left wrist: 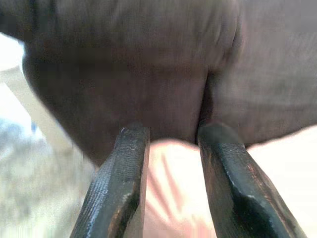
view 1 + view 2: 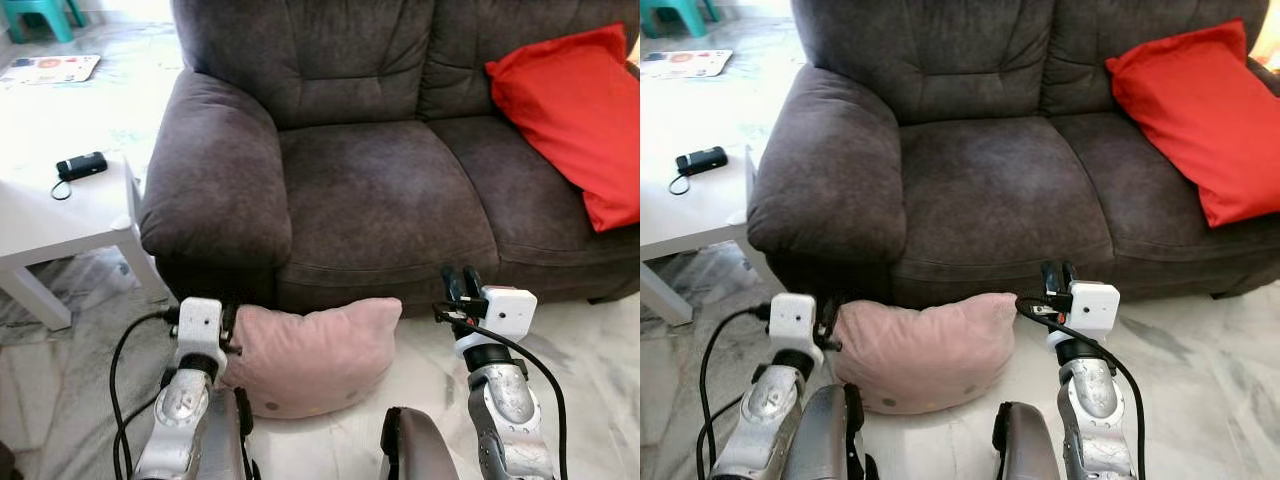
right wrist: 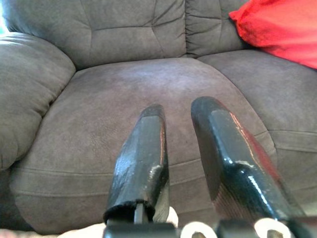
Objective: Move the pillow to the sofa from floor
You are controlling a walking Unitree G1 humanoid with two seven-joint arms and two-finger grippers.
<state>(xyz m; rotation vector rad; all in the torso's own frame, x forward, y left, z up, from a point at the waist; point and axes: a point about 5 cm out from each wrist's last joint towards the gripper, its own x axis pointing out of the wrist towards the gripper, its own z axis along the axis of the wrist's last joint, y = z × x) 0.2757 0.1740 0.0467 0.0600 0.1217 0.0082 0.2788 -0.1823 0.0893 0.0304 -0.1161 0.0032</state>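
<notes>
Down on the pale floor, hard against the front of the grey sofa, the pink pillow is lying slumped below the seat cushion. The left gripper is pressing in at the pillow's far-left corner, its fingers parted with pink fabric showing between them, nothing yet pinched. The right gripper is hovering just off the pillow's right corner, fingers slightly apart and holding nothing, pointing at the seat. That pillow is looking soft, light and floppy; squeezing it from both ends should be carrying it better than one corner pinch.
</notes>
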